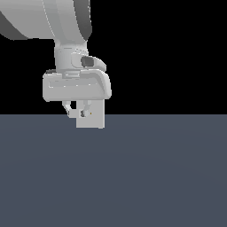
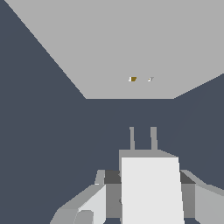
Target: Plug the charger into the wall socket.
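Pinched between the gripper [image 2: 151,205] jaws sits the charger [image 2: 151,188], its two prongs [image 2: 142,138] aimed at the wall socket [image 2: 131,43] but not yet touching it. This looks like the approach step; next it needs the prongs lined up with the two small holes [image 2: 133,79], then a straight push. No containers anywhere that I can see.

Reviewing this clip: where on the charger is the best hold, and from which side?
Grip the charger on the two flat side faces of its boxy body, coming from the rear, opposite its two prongs. The pincer seems to hold it so, leaving the prongs free, pointing at the wall socket.
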Motion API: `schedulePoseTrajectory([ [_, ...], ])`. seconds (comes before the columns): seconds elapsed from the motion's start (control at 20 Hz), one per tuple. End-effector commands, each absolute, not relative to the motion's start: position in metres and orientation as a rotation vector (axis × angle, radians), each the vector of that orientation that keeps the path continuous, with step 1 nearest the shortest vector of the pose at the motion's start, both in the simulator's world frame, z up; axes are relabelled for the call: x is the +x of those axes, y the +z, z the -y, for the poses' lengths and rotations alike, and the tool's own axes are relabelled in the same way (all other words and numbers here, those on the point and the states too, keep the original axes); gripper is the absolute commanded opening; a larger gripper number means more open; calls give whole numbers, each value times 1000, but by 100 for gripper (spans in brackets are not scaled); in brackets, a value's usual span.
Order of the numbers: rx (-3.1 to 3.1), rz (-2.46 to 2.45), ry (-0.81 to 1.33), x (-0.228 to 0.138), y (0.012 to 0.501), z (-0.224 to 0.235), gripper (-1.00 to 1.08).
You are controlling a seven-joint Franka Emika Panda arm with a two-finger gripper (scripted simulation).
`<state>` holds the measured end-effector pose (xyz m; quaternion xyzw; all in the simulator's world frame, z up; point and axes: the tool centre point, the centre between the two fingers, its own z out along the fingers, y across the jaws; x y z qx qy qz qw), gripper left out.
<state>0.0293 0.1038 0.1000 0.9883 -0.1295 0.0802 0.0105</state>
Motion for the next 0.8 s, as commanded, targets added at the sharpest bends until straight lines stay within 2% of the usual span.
schedulePoseTrajectory([
  [0.0, 3084, 407, 250, 30, 100, -104, -100],
  [0.35, 3084, 406, 250, 34, 100, -102, -100],
  [0.75, 3084, 406, 249, 59, 100, -95, -100],
])
